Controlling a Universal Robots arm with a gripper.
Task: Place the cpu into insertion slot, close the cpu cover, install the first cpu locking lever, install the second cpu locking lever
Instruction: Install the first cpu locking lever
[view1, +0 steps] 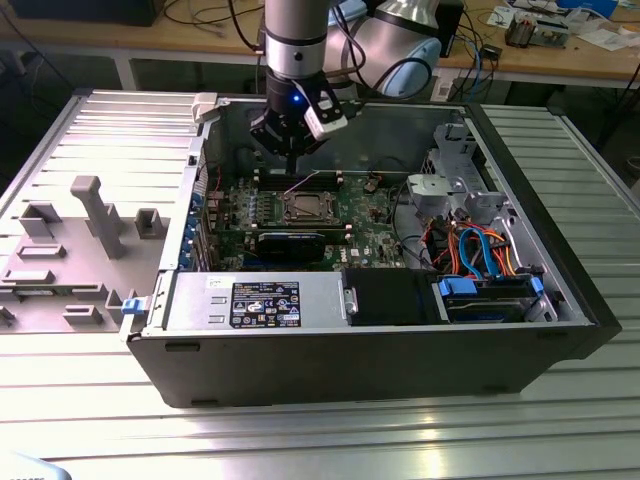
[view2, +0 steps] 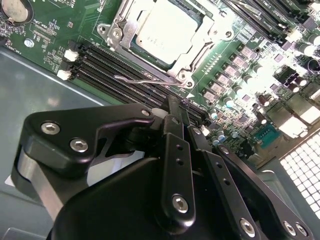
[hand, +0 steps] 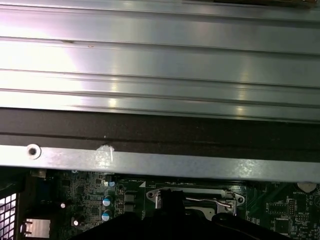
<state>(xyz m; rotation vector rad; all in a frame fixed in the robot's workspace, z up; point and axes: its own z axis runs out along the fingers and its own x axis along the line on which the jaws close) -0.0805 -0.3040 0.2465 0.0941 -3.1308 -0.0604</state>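
One cpu (view2: 164, 29), one cpu cover (view2: 197, 50), one insertion slot (view1: 305, 208).

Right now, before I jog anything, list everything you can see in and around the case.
computer case: one, black, open on the ribbed metal table.
insertion slot: one, silver rim, on the green motherboard.
cpu: one, silver-grey, seated in the slot.
cpu cover: one, silver frame, down around the chip.
locking lever: one thin wire seen, beside the socket.
memory slots: several, black, next to the socket.
power supply: one, grey, near front wall.
cables: several, orange and blue, the exterior view's right.
grey fixtures: several, the exterior view's left.
gripper: one, black, above the board near the socket.
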